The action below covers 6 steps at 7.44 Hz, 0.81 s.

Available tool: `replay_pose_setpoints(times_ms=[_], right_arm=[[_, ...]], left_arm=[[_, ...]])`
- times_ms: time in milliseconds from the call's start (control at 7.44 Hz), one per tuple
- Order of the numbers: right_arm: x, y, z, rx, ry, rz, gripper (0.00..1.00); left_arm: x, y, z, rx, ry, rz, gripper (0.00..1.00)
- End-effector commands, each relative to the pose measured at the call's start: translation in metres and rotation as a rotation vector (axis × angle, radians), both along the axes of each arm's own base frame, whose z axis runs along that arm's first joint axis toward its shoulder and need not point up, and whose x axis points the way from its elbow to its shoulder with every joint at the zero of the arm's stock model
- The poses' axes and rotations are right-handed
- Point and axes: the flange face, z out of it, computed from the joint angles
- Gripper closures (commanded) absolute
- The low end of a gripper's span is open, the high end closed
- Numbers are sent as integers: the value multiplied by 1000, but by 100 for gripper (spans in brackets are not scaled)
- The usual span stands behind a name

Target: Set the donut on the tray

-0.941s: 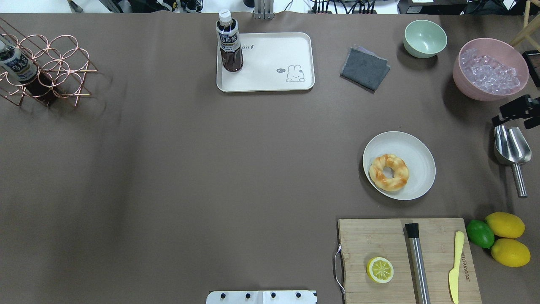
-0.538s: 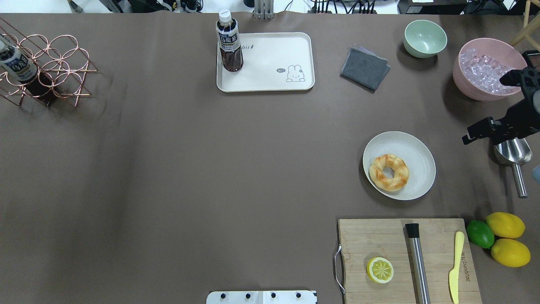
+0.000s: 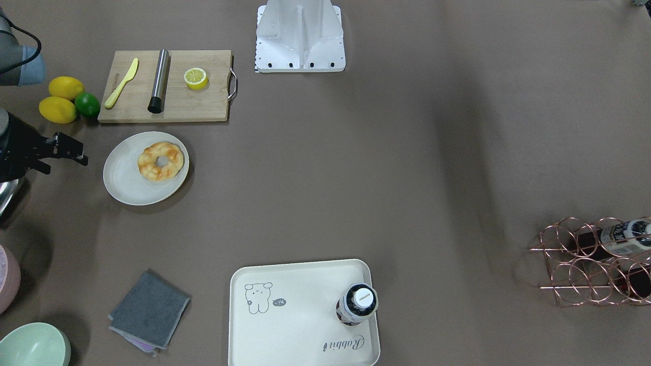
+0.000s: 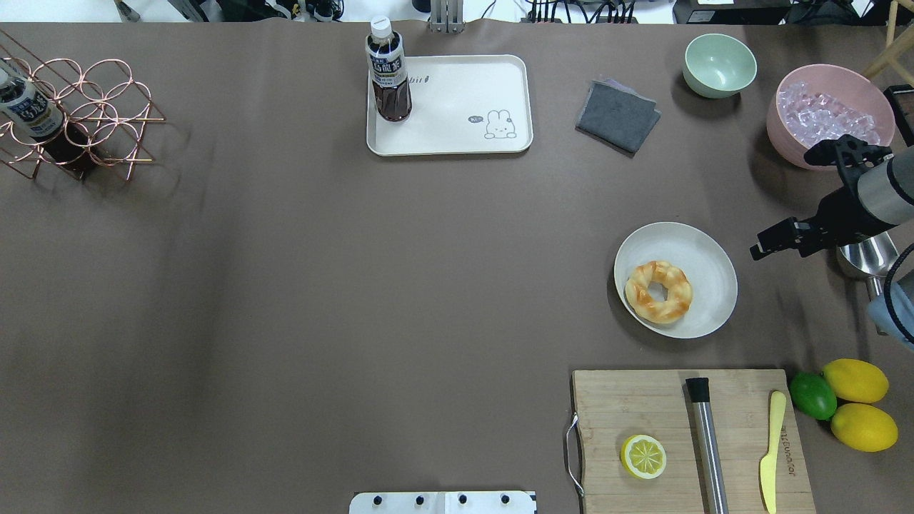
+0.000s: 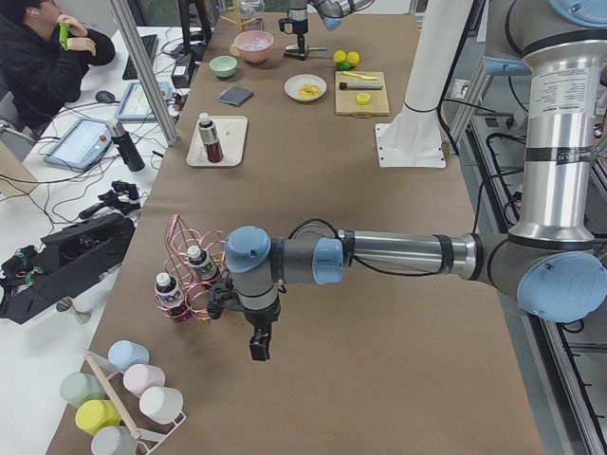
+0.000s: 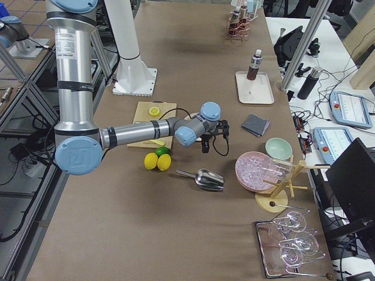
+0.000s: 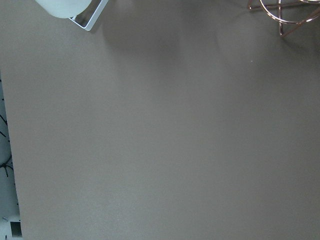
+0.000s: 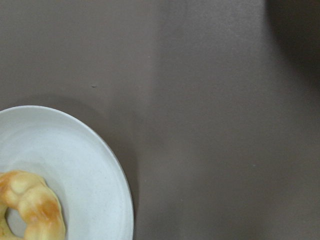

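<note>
The donut is a golden-brown twisted ring lying on the left part of a round off-white plate. Both also show in the front view: the donut on the plate. The cream tray with the cartoon drawing sits at the far middle and carries an upright bottle. My right gripper hangs above the table just right of the plate and looks open and empty. Its wrist view catches the plate rim and a piece of the donut. My left gripper shows only in the left side view, by the wire rack; I cannot tell its state.
A cutting board near the front right holds a lemon half, a metal rod and a yellow knife. A metal scoop, a pink ice bowl, a green bowl and a grey cloth lie around.
My right arm has come in from the right edge and moved left toward the plate. The donut, plate and tray have not moved.
</note>
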Motion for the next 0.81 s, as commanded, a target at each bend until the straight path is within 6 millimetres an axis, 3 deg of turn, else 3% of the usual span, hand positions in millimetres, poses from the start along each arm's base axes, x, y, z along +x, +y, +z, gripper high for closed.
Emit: replay_pose_setpoints(times_ms=[0,269,672], right_arm=[[-44,3,21,-3,-29,35,0],[-68,4,-1,-67,-67,92,0],[-71,5,-3,-68,-69,92,1]], left_arm=[[0,0,1,-4,0,-1,2],[0,0,2,-5,0,0,2],[0,0,2,-7,0,-1,2]])
